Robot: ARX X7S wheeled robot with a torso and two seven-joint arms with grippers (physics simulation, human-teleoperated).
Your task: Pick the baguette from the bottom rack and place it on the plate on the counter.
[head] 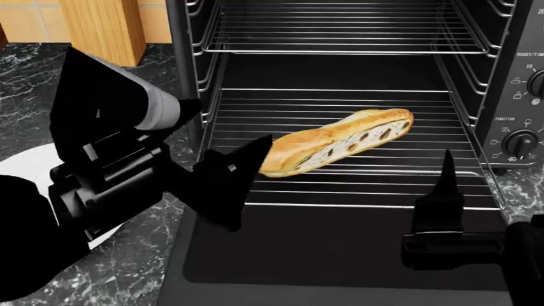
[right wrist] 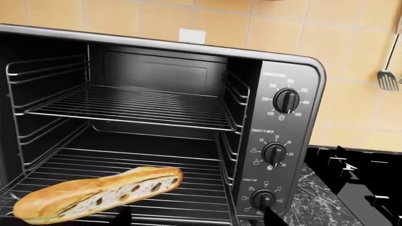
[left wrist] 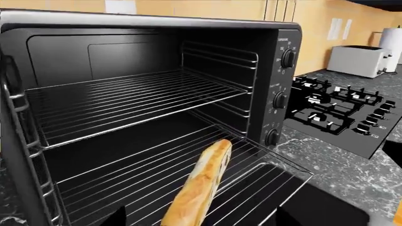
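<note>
Jaws of the black left gripper are open at one end of the short golden-brown baguette, whose cut face shows pale crumb with dark holes. In the head view the loaf points away from that gripper toward the oven's control panel, aslant, its far end higher in the picture, over the chrome wire bottom rack; whether it touches the rods I cannot tell. In the left wrist view the baguette runs away from the camera over the same rack. The right wrist view shows it side-on, cut face toward the camera, over the lower rods.

Only 1 dark pointed finger of the right gripper shows in the head view, upright over the lowered black oven door, well apart from the loaf; I cannot tell whether its jaws are open or closed.

Part of the plain round white plate shows behind the left arm, on the dark veined marble counter beside the black toaster oven. The matching upper rack is bare.
</note>
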